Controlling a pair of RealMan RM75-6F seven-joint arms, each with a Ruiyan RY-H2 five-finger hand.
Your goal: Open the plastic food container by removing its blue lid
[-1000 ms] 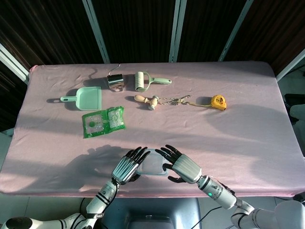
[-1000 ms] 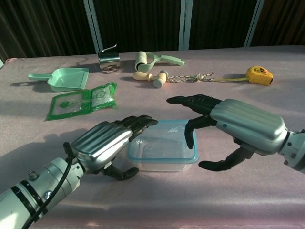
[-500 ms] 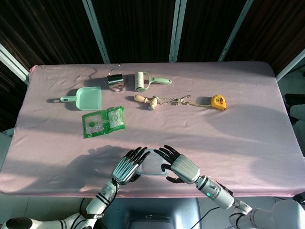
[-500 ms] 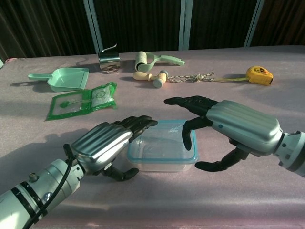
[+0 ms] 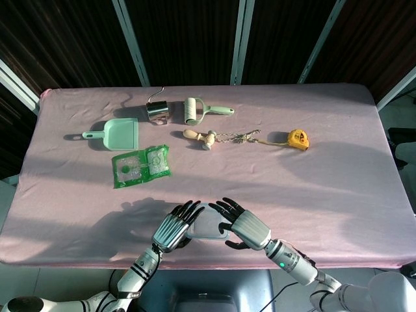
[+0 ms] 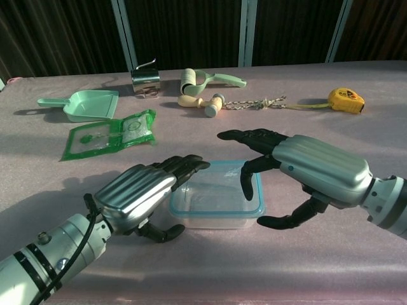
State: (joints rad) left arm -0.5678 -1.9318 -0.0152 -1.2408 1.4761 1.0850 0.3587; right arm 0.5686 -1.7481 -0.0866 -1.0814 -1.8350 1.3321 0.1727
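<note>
A clear plastic food container (image 6: 216,198) with a blue-rimmed lid (image 6: 257,209) sits near the table's front edge; in the head view the container (image 5: 207,224) is mostly visible between both hands. My left hand (image 6: 143,190) lies at its left end, fingers over the lid's left rim, thumb low beside the wall. My right hand (image 6: 305,170) hovers over its right end with fingers spread, fingertips above the lid and thumb by the right wall. Neither hand visibly grips it. The head view shows my left hand (image 5: 174,226) and right hand (image 5: 244,225) flanking it.
On the pink tablecloth (image 5: 338,182) lie a green packet (image 5: 140,166), mint dustpan (image 5: 117,133), metal cup (image 5: 157,109), lint roller (image 5: 195,110), wooden-handled jump rope (image 5: 214,137) and yellow tape measure (image 5: 298,139), all farther back. The front table edge is just behind the hands.
My right hand has shifted slightly left, further over the container's right end. The left hand and container stay where they were.
</note>
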